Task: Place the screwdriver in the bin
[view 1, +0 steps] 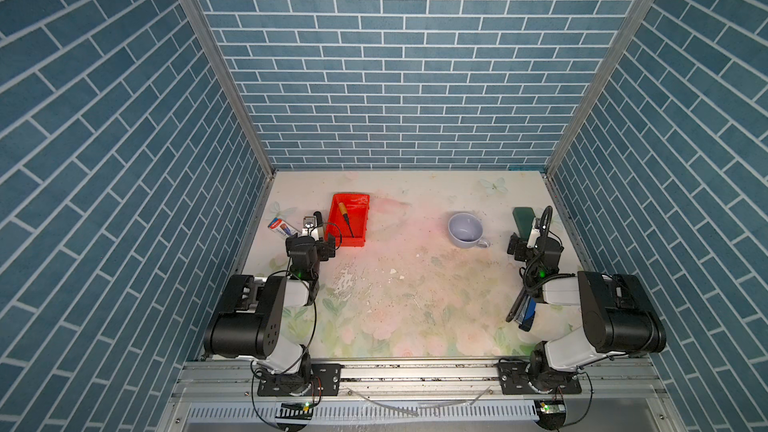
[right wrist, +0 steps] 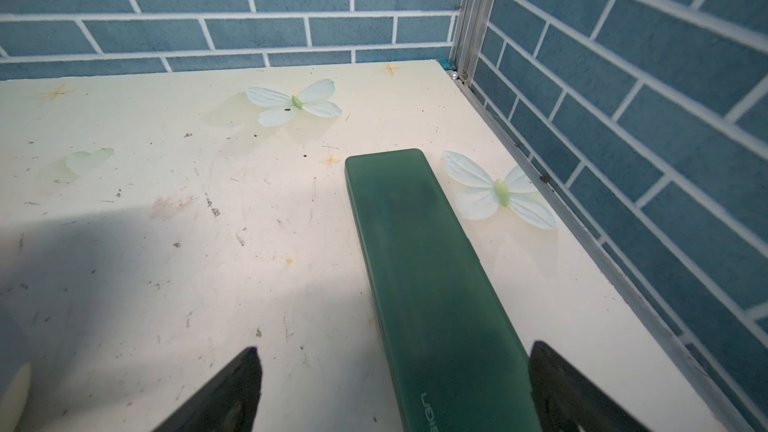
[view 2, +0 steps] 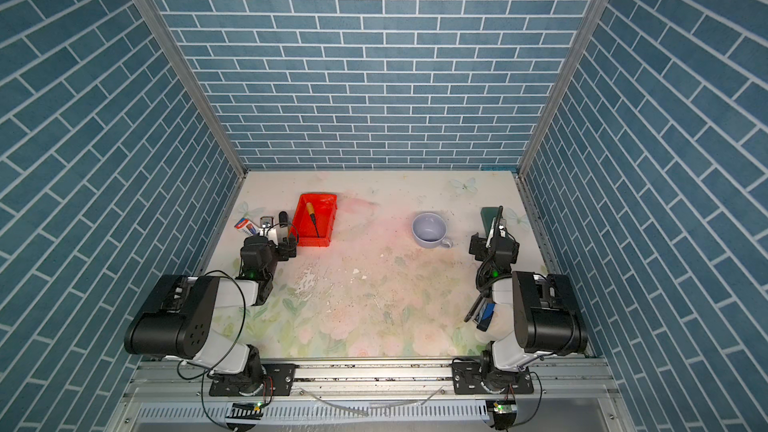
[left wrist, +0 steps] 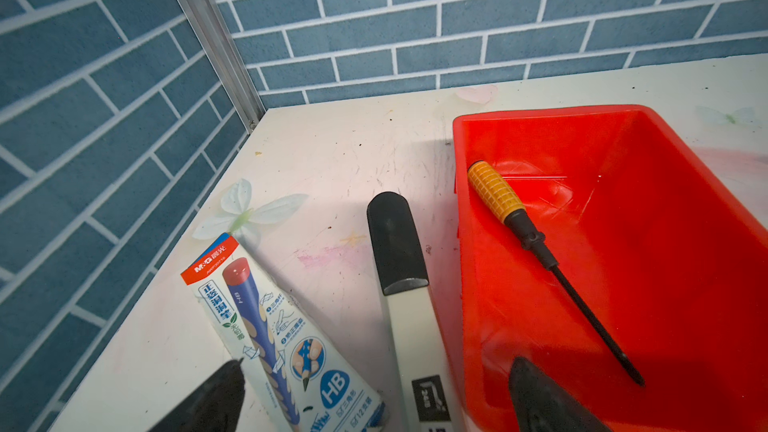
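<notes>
The screwdriver (left wrist: pixel 536 243), with a yellow-orange handle and thin black shaft, lies slantwise inside the red bin (left wrist: pixel 665 243). Both top views show the screwdriver (view 1: pixel 347 220) (view 2: pixel 312 218) in the bin (view 1: pixel 359 222) (view 2: pixel 326 218) at the table's back left. My left gripper (view 1: pixel 311 238) (view 2: pixel 270 238) (left wrist: pixel 379 363) hangs open just in front of the bin's near left corner, with one finger over the bin's edge and nothing held. My right gripper (view 1: pixel 532 238) (view 2: pixel 492 238) (right wrist: pixel 394 349) is open at the far right, holding nothing.
A black-capped marker pen (left wrist: pixel 397 238) and a pencil box (left wrist: pixel 266 317) lie left of the bin, under my left gripper. A lavender cup (view 1: pixel 465 228) stands mid-right. A dark green block (right wrist: pixel 419 263) lies between my right fingers. A blue and black stapler (view 1: pixel 524 311) sits by the right arm.
</notes>
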